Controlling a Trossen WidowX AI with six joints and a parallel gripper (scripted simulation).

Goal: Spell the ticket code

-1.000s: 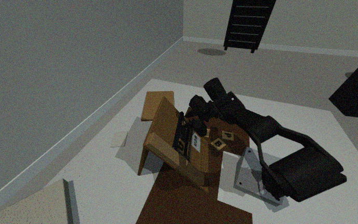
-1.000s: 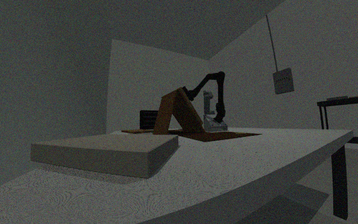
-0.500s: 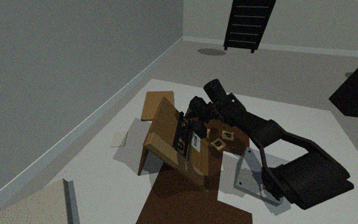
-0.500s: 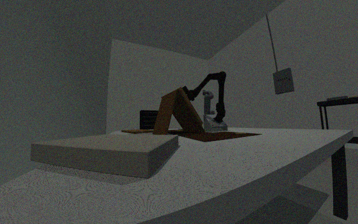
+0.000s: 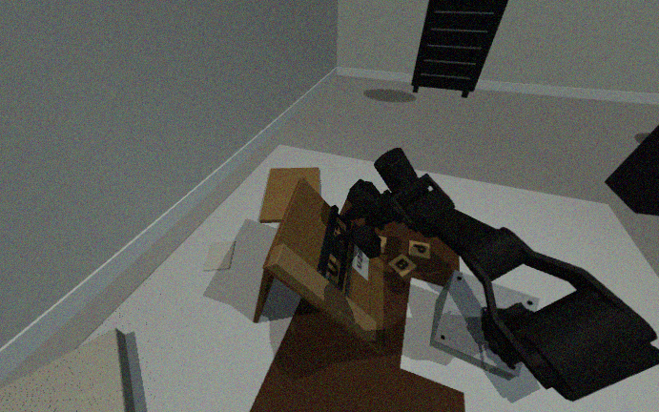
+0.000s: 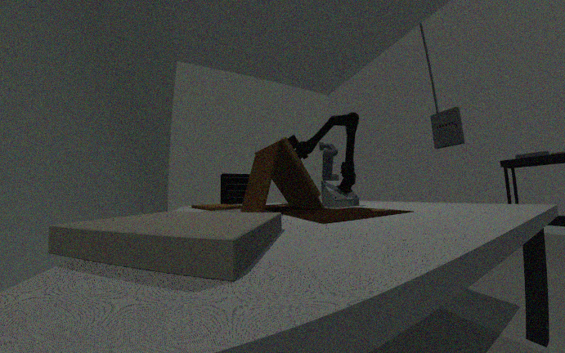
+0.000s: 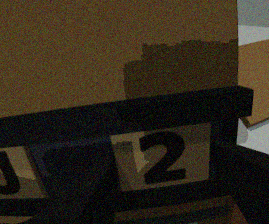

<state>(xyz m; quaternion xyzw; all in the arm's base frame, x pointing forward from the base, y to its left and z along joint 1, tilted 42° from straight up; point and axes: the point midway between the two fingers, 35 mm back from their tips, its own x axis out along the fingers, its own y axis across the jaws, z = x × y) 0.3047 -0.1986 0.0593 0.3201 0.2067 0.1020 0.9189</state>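
Note:
The black letter rail [image 5: 325, 240] [image 7: 60, 109] runs across the sloping wooden board [image 5: 303, 215] [image 6: 299, 180]. A U tile [image 5: 331, 267] [image 7: 2, 172] sits in the rail toward its left in the wrist view. My gripper [image 5: 353, 225] [image 7: 162, 152] is shut on the 2 tile [image 5: 339, 227] [image 7: 197, 155], which is within the rail near its right end. One dark finger stands between U and 2, with a gap between those tiles. The ticket [image 5: 360, 263] is on the board below the rail; its print is too blurred to read.
A tile like B or 8 [image 5: 401, 264], a P tile [image 5: 420, 249] and a partly hidden tile [image 5: 382, 243] lie on the brown mat [image 5: 341, 353]. A flat wooden panel [image 5: 290, 192] [image 7: 265, 82] lies beyond the board. A pale slab [image 5: 54, 379] [image 6: 152, 228] lies nearer the camera in the top view.

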